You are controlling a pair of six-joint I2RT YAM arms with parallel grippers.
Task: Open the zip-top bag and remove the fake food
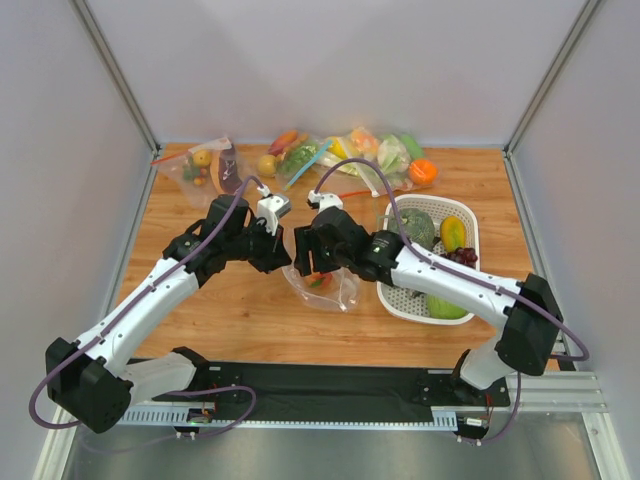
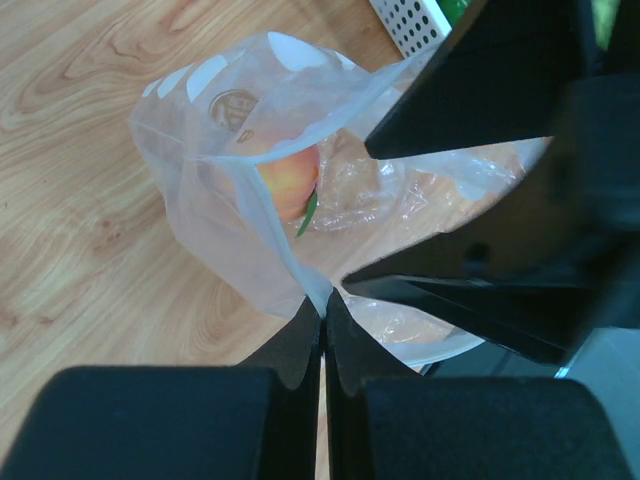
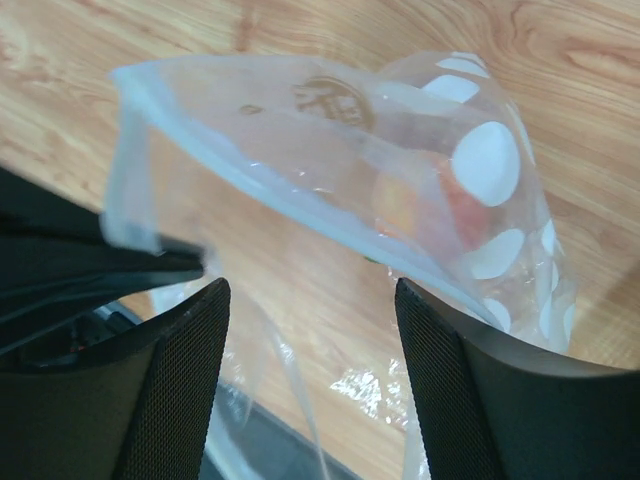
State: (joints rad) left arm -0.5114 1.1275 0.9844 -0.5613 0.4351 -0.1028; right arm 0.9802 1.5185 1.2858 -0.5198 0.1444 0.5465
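Observation:
The polka-dot zip-top bag (image 1: 325, 290) lies on the table between my two arms, its mouth pulled open. My left gripper (image 2: 322, 312) is shut on the bag's zip rim; in the top view it (image 1: 283, 257) is at the bag's left. My right gripper (image 3: 310, 310) is open at the bag's mouth, with loose clear film between its fingers; in the top view it (image 1: 306, 262) is just right of the left one. The orange-red peach (image 2: 290, 182) sits inside the bag (image 3: 400, 170). The grey-green bumpy ball (image 1: 418, 228) and the yellow fruit (image 1: 453, 233) lie in the white basket (image 1: 430, 199).
The basket also holds dark grapes (image 1: 462, 257) and a pale green cabbage (image 1: 445, 308). Several plain clear bags of fake food (image 1: 350, 152) and an orange (image 1: 423, 171) lie along the back edge. Another filled bag (image 1: 205, 168) is at the back left.

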